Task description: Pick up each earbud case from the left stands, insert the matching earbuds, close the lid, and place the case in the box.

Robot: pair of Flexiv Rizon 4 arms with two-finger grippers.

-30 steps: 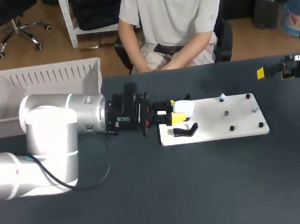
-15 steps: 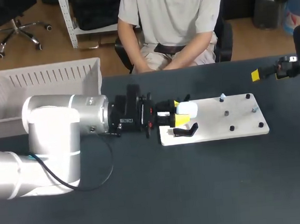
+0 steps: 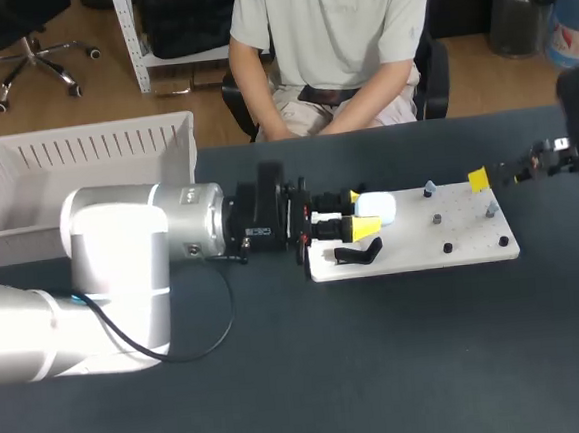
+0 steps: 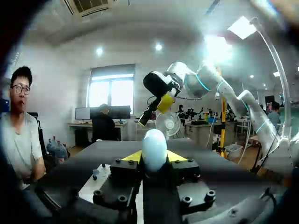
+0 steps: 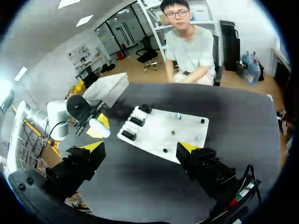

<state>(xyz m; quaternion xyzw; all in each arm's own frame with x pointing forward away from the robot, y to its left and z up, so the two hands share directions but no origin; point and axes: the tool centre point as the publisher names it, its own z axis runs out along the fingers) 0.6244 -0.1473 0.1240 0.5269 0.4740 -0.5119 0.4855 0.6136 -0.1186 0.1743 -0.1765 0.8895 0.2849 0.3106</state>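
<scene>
Fingers of the left gripper (image 4: 154, 157) were set narrow and held a white earbud case (image 4: 154, 142) between the two yellow tips, one tip on each side. In the head view the case hung over the left end of the white board (image 3: 473, 250), close above the black stands (image 3: 358, 254), and it seemed lifted clear of them. Its lid seemed shut. The right gripper (image 5: 141, 147) had its fingers spread wide with nothing between them, and it was near the right end of the board. The box (image 3: 92, 132) stood well apart, on the left arm's side.

By my judgement the pick-up from the stand was done and the step in hand was bringing the right gripper to the case to open its lid. The earbuds I could not make out for sure among the small pegs (image 3: 448, 248) on the board. The next move probably called for a steady case, and a careful opening of its lid by the right gripper.
</scene>
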